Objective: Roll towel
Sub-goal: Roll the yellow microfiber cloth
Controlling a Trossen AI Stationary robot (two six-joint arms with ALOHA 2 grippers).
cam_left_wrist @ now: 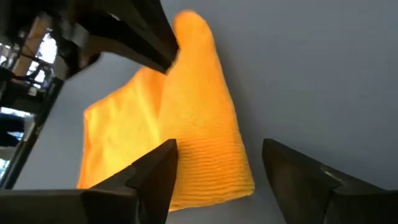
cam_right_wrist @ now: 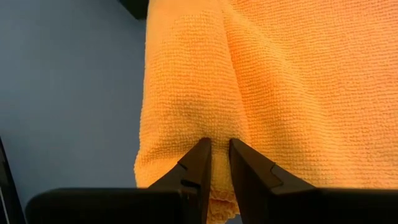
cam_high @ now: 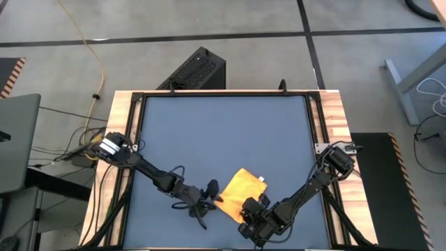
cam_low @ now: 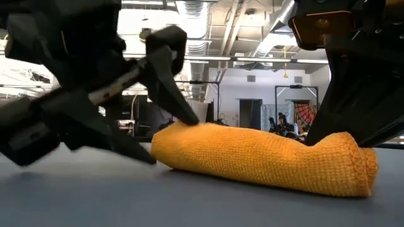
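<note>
The yellow towel (cam_high: 244, 189) lies near the table's front edge, partly rolled. The roll (cam_low: 265, 157) rests on the mat, and a flat part (cam_left_wrist: 118, 137) spreads out beside it, with a small white tag (cam_high: 263, 180) at its far right edge. My left gripper (cam_high: 212, 196) stands open at the roll's left end (cam_left_wrist: 211, 180), one finger on either side of it. My right gripper (cam_high: 249, 210) is shut on the roll at its other end, the one nearer the table's front edge. My left gripper is open. The tip of one finger (cam_low: 189, 116) lies against the top of the roll's left end (cam_low: 180, 129); whether it truly touches, I cannot tell. The other finger (cam_low: 136, 151) is low beside the roll, near the mat. My right gripper pinches a ridge of cloth on the roll (cam_right_wrist: 217, 134) between its two nearly closed fingers, close to the roll's end. The fingers slant down onto it from the table's near right. The roll lies on the mat, not lifted.
The towel lies on a blue-grey mat (cam_high: 223, 132) framed by wooden strips (cam_high: 122, 139). Most of the mat toward the far edge is bare. A black box (cam_high: 198, 70) stands on the floor beyond the far edge, and cables (cam_high: 83, 146) hang at the left side.
</note>
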